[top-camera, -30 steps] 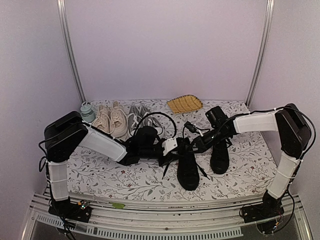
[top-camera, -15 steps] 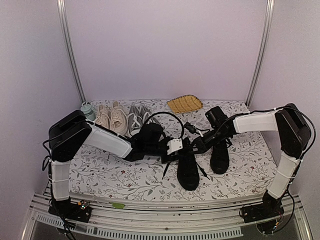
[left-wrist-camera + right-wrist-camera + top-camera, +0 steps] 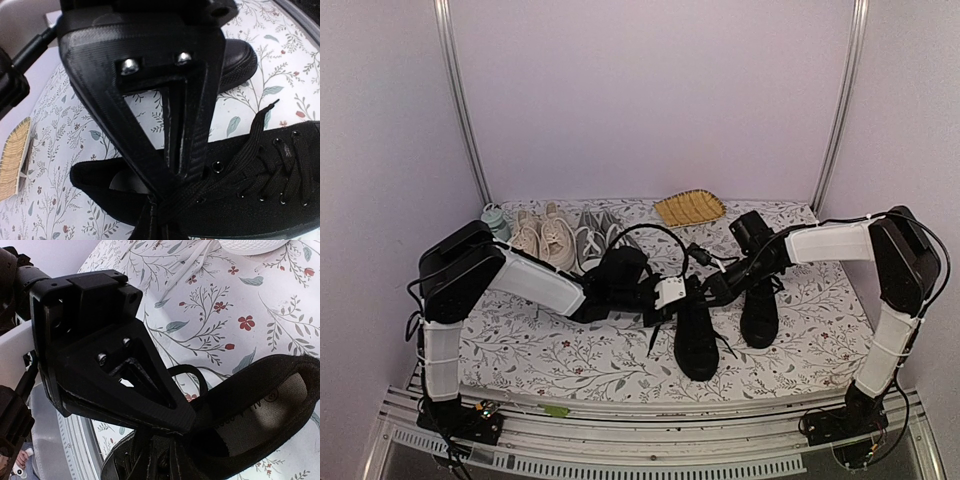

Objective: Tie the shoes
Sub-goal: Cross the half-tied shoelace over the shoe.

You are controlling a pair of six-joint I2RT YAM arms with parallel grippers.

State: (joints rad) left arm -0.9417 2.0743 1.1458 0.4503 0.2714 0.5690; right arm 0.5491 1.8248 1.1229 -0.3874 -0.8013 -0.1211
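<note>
The left pincer is closed on a lace of the black shoe. The right pincer is only partly closed at this shoe's opening, but what it holds is unclear.

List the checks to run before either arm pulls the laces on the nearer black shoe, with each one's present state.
1. Left gripper pinching a lace: ok, fingers closed on it.
2. Right gripper holding a lace: cannot tell, its fingertips are hidden against the shoe's collar.
3. Nearer black shoe flat on its sole: ok.
4. Other black shoe apart from it: ok.
5. Bow tied: not ok, the lace's tip lies loose on the table.
</note>
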